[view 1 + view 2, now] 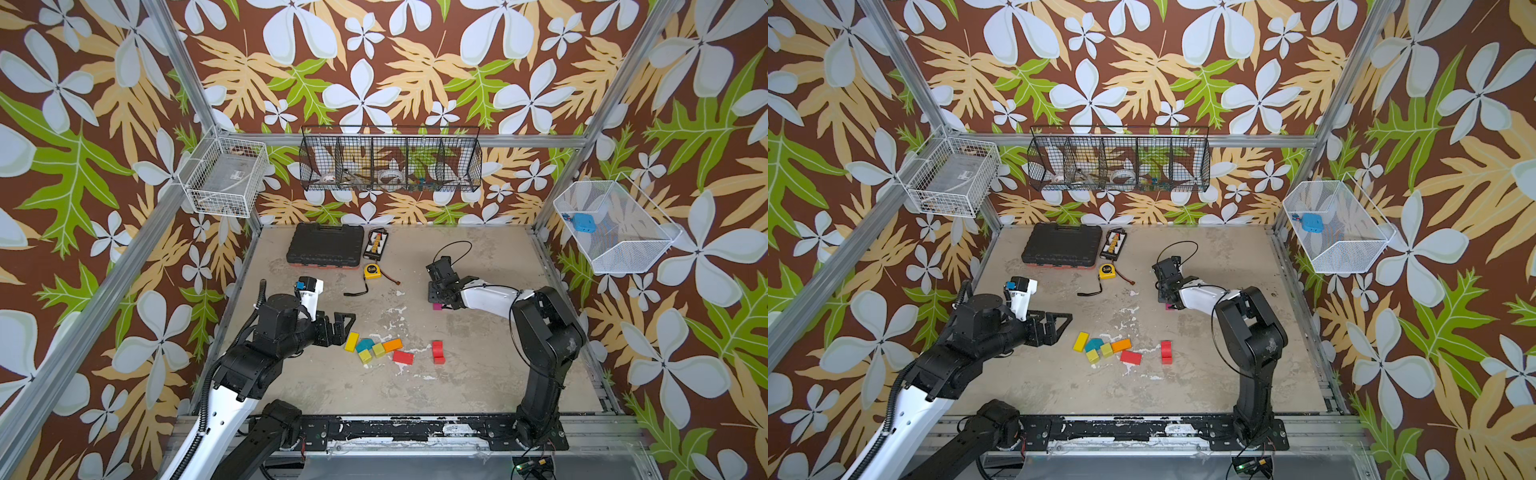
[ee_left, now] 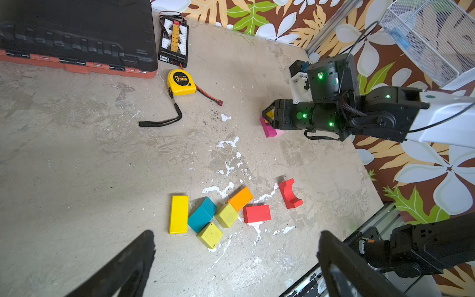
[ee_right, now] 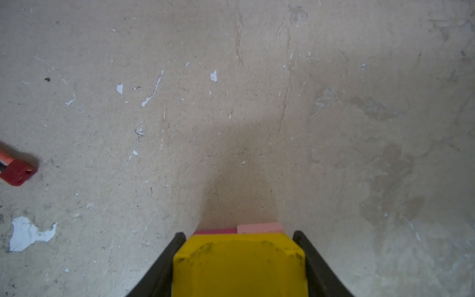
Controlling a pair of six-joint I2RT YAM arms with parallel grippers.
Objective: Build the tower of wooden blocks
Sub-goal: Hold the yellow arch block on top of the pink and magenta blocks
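Left gripper (image 1: 347,329) held front-left of tape measure (image 1: 372,271), jaws spread wide; right gripper (image 1: 437,300), right of it, clamping yellow block (image 3: 239,267).

yellow block (image 3: 239,267): cut by frame edge | magenta block (image 3: 214,231), pink block (image 3: 259,228): mostly hidden beneath | wire basket (image 1: 457,166) contents: indistinct

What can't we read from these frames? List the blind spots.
- magenta block and pink block: mostly covered by the right hand in both top views. In the right wrist view only their edges show past the yellow block.
- yellow block: cut off by the right wrist view's bottom edge, so its full shape is unclear, as is whether it touches the blocks below.
- black wire basket: contents too small to read in both top views.
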